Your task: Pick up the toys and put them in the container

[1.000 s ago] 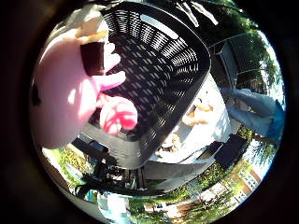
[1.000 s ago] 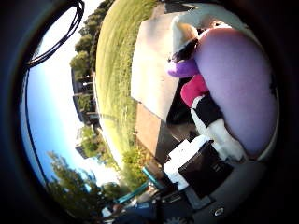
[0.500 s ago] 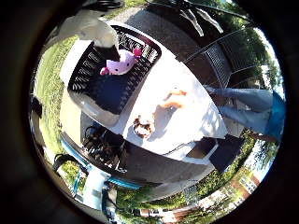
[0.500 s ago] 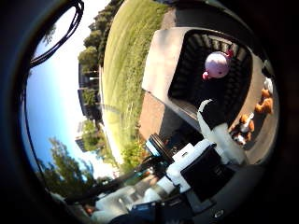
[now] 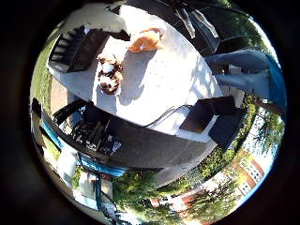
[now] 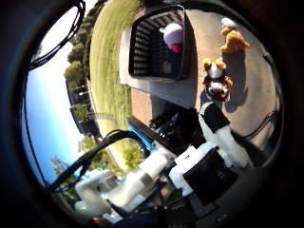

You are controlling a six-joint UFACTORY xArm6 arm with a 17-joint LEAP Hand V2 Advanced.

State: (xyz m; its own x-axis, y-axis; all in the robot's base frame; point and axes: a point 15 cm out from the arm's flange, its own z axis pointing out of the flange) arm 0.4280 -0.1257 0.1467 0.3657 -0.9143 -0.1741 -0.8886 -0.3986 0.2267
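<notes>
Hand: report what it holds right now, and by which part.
Nothing is held. The hand is empty; the pink toy lies in the basket.

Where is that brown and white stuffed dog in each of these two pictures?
Little finger side view: the stuffed dog lies on the table, between the basket and the orange toy.
Thumb side view: same spot, beside the basket.
Shared landmark: the basket.

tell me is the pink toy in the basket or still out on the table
In. The pink toy lies inside the black basket, while the brown-and-white toy and the orange toy sit out on the table.
</notes>
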